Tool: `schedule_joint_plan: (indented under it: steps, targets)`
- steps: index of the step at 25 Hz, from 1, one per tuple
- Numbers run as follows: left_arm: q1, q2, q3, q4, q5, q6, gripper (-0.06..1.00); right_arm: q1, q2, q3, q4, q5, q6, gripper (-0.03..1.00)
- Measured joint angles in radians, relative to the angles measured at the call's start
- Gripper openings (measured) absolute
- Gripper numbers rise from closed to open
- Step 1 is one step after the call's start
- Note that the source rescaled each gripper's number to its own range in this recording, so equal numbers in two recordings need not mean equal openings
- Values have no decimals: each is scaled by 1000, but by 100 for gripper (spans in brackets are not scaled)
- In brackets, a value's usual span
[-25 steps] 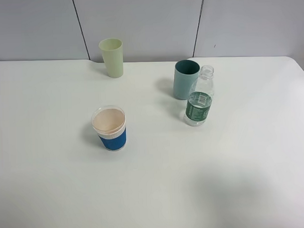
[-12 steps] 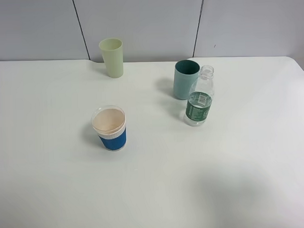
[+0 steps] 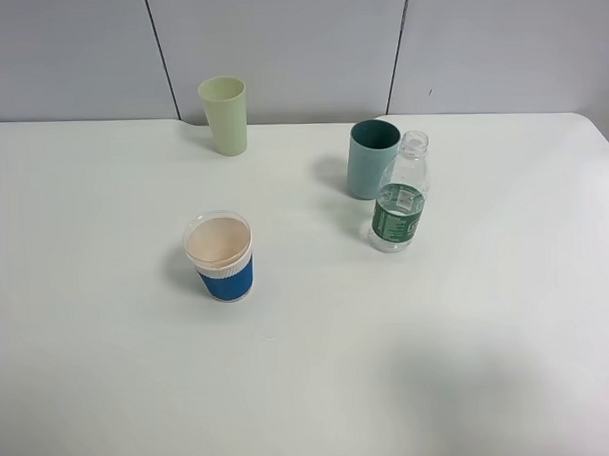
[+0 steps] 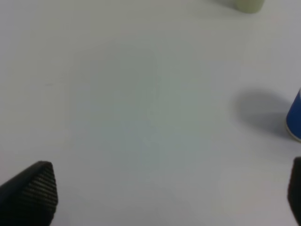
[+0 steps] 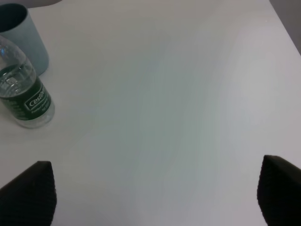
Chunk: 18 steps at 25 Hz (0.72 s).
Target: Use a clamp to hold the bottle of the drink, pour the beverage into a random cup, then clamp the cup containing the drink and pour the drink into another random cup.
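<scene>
A clear uncapped bottle with a green label stands upright right of the table's middle, holding some liquid; it also shows in the right wrist view. A teal cup stands just behind it, also in the right wrist view. A blue-banded paper cup stands left of the middle; its edge shows in the left wrist view. A pale green cup stands at the back. Neither gripper shows in the exterior view. The left gripper and the right gripper are open, empty, above bare table.
The white table runs to a grey panelled wall at the back. The table's right edge shows at the far right. The pale green cup's base shows in the left wrist view.
</scene>
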Motion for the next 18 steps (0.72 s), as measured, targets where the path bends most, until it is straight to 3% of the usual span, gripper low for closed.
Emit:
schedule_joint_plan:
  steps: [18]
  targets:
    - [0, 0, 0, -1, 0, 0, 99, 0, 0, 0, 0, 0, 0, 66]
